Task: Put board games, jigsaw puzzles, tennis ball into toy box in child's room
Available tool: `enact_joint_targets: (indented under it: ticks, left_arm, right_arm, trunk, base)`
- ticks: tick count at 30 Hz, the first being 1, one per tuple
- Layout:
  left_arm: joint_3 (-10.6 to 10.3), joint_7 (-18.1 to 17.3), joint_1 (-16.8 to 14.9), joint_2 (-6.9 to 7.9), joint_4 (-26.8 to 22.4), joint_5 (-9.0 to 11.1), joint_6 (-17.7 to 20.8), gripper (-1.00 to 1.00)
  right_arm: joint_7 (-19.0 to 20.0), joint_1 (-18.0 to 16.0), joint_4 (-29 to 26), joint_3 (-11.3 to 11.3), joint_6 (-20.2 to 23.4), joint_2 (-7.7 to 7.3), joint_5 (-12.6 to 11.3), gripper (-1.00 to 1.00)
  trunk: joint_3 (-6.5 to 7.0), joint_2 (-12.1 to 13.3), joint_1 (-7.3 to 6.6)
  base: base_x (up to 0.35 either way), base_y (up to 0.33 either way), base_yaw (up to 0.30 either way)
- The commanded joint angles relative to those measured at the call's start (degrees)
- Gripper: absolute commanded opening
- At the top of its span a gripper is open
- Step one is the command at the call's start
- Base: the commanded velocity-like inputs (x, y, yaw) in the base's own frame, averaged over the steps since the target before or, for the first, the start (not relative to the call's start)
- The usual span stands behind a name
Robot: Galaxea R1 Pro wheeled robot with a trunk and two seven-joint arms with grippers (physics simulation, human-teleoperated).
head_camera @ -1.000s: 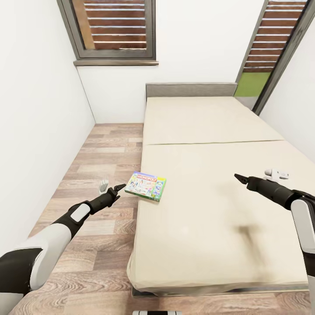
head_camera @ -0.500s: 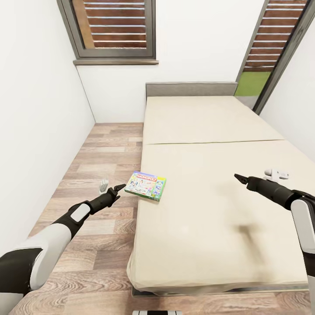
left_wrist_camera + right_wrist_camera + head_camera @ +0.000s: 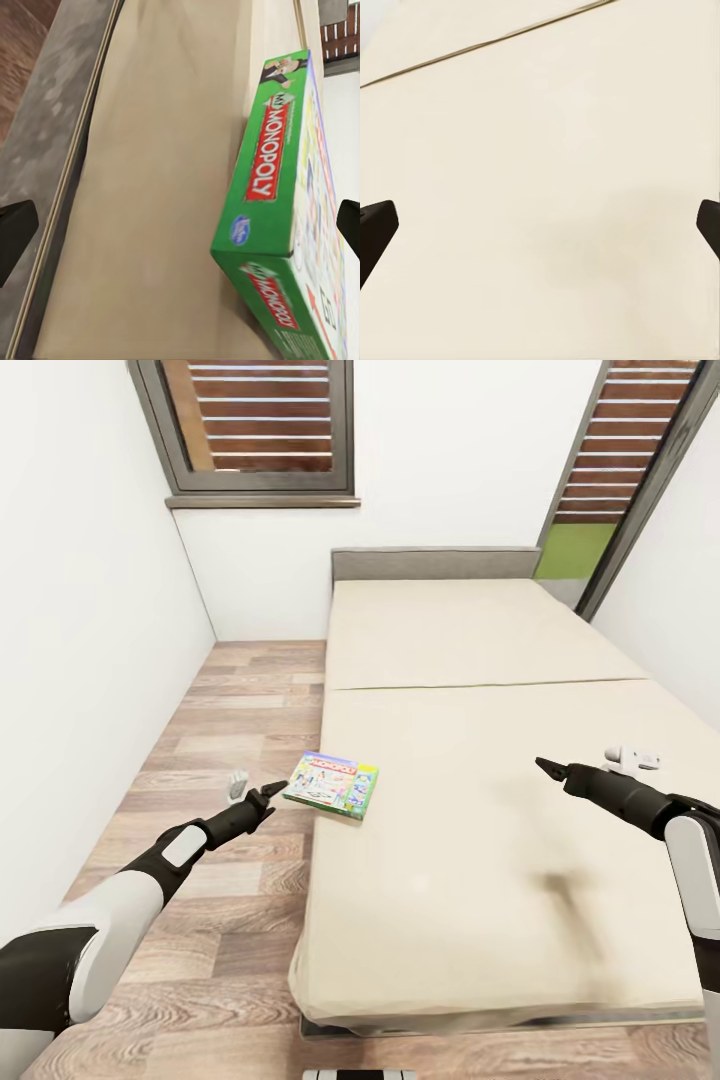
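Bed [image 3: 480,760] with a beige mattress takes up most of the head view, grey headboard [image 3: 435,564] at its far end against the white wall, wood floor [image 3: 230,760] running along its left edge. Monopoly board game [image 3: 333,784] lies flat on the mattress right at the bed's left edge, near the foot end; in the left wrist view the box [image 3: 289,217] sits just ahead of the fingers. Left claw [image 3: 272,789] hangs over the floor just beside that box, jaws spread wide, and right claw [image 3: 545,765] hovers over bare mattress near the middle of the bed's width, also wide.
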Motion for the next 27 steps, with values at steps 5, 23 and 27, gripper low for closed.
enact_joint_targets:
  ticks: [5, 23, 27]
  left_arm:
    - [0.2, -0.1, 0.0, 0.0, 0.0, 0.2, 0.5, 1.0]
    - [0.1, -0.1, 0.0, -0.01, 0.0, 0.3, 0.5, 1.0]
    - [0.2, -0.1, 0.0, -0.01, 0.0, 0.3, 0.5, 1.0]
  right_arm:
    - [0.5, 0.0, 0.0, -0.1, 0.3, 0.01, 0.4, 1.0]
    - [0.5, 0.0, 0.0, -0.1, 0.3, 0.01, 0.4, 1.0]
    - [0.5, 0.0, 0.0, -0.1, 0.3, 0.01, 0.4, 1.0]
  trunk:
    - [-0.04, 0.0, -0.01]
    - [-0.04, 0.0, -0.01]
    - [-0.04, 0.0, -0.01]
  base:
    - [0.0, 0.0, -0.16]
    - [0.0, 0.0, -0.148]
    - [0.0, 0.0, -0.035]
